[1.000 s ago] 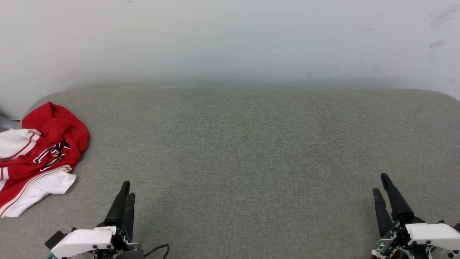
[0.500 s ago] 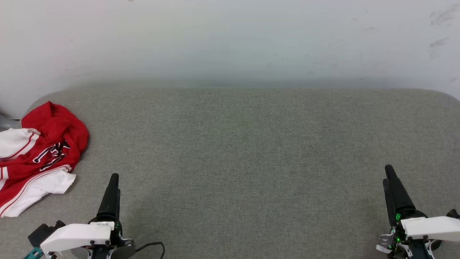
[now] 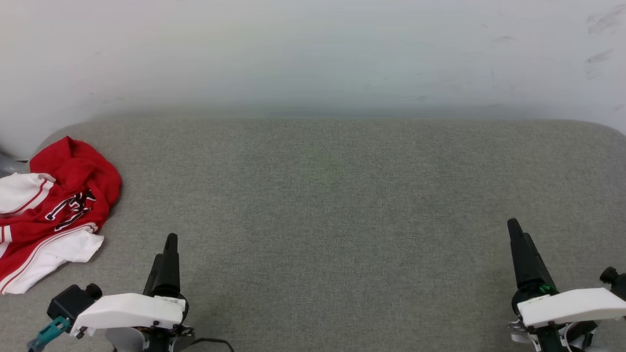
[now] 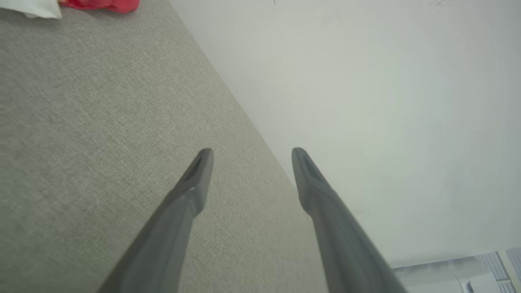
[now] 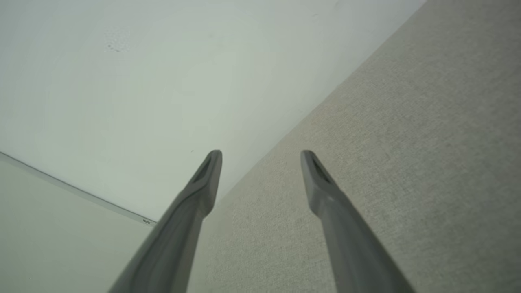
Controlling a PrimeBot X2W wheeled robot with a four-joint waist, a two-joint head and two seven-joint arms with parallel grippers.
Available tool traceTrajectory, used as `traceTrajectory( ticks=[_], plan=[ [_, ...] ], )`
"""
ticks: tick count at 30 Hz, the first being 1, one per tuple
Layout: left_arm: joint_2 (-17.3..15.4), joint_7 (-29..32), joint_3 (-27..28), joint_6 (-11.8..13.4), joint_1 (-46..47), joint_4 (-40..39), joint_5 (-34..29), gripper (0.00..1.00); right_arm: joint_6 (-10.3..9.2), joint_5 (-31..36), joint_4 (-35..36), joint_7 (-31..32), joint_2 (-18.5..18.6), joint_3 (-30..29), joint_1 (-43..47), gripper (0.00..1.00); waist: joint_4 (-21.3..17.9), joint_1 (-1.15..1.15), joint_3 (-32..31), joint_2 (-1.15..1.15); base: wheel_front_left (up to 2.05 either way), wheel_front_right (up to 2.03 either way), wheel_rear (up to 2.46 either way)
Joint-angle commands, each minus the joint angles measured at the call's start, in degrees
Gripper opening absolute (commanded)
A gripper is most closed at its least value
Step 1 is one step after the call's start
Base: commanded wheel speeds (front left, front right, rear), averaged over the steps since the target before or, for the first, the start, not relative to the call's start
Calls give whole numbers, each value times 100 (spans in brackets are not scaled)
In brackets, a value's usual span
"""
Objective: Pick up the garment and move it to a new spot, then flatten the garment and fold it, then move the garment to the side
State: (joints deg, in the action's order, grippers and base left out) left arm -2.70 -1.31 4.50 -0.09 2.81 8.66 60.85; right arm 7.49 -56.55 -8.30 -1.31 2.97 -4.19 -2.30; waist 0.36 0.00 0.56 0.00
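Observation:
The garment (image 3: 54, 210), a red jersey with white sleeves and black lettering, lies crumpled at the far left of the grey padded surface (image 3: 332, 195). A corner of the garment (image 4: 101, 4) peeks in at the top left of the left wrist view. My left gripper (image 3: 170, 242) hovers near the front edge, to the right of the garment and apart from it. In its own wrist view the left gripper (image 4: 249, 154) stands open with nothing between the fingers. My right gripper (image 3: 513, 227) sits at the front right, and the right gripper (image 5: 260, 156) is open and empty too.
A pale wall (image 3: 313, 54) rises directly behind the padded surface. The surface's rounded back corners show at left and right. A grey object (image 3: 7, 166) pokes in beside the garment at the left edge.
Both grippers have turned edge-on to the head camera and the left one has opened wider. The right gripper has moved slightly forward. The garment has stayed put.

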Motion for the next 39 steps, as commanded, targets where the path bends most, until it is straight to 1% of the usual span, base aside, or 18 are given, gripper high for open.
traceTrajectory(
  ticks=[1,9,20,26,39],
  plan=[
    [-13,-75,-47,54,40,-122,-301,100,1,318,115,-72,-2,45,-25,100,3,0,-2,0,0,0,0],
    [-14,-241,-175,216,-28,-142,-1085,100,1,1115,61,-236,-3,95,44,100,14,0,-11,0,0,0,0],
    [-22,-447,-310,343,-84,-209,-2056,100,1,2044,145,-448,-5,160,104,100,23,0,-22,0,0,0,0],
    [-45,-532,-368,388,-123,-276,-2441,100,1,2437,206,-531,-6,190,130,100,22,0,-26,0,0,0,0],
    [-122,-739,-546,584,-180,-411,-3354,100,1,3384,348,-736,-8,228,199,100,50,0,-25,0,0,0,0]
  ],
)
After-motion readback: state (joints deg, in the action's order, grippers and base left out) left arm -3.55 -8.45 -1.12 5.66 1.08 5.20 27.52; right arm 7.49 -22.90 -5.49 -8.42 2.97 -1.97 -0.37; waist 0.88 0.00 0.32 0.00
